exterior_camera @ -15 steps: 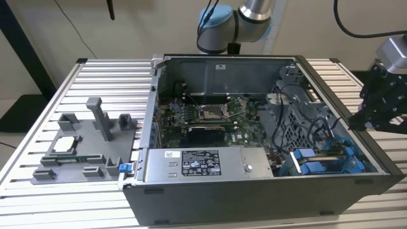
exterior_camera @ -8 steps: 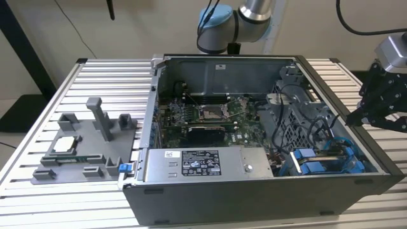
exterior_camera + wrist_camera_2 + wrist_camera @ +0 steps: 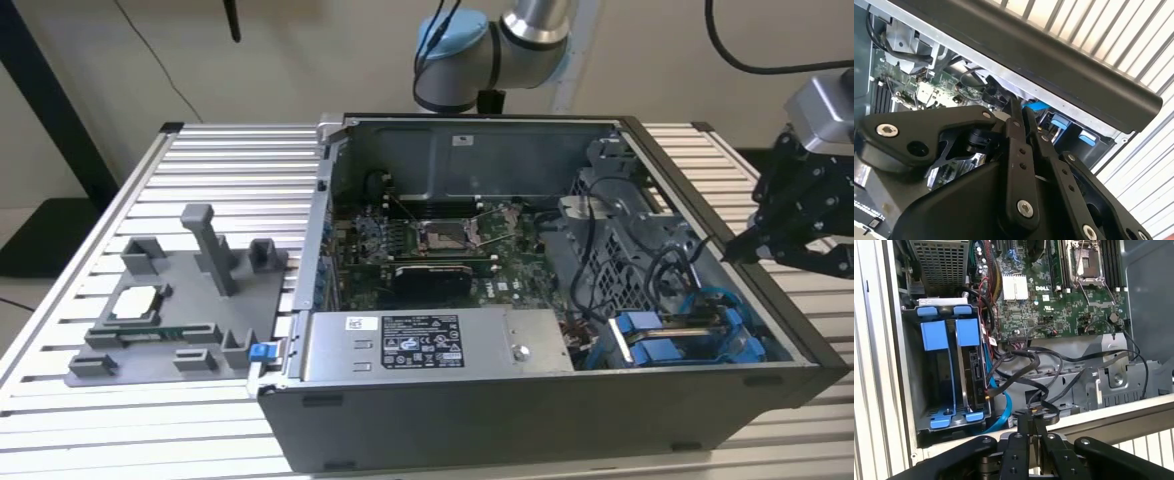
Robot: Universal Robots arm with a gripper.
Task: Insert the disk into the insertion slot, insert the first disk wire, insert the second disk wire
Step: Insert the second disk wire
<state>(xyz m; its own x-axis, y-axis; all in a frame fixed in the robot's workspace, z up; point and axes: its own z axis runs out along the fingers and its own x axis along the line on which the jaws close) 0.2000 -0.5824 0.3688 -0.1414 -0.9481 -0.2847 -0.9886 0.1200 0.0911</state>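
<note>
Grey fixture with small holders stands on the ribbed desk at the exterior view's left, and a square chip lies on it. Just beside it, toward the middle, the open computer case shows the motherboard and the grey power-supply box with a white label near the front wall.

More to the exterior view's right, in the front corner of the case, sits the insertion slot with its bright blue rails. In the first wrist view the insertion slot has two bays side by side; the disk stands inside the bay nearer to the motherboard, framed by its blue carrier. Black cables and a light blue cable run next to it.

At the far right of the exterior view the black gripper hovers above the case's side wall, near the slot. In both wrist views its fingers are pressed together, and I see nothing between them.
</note>
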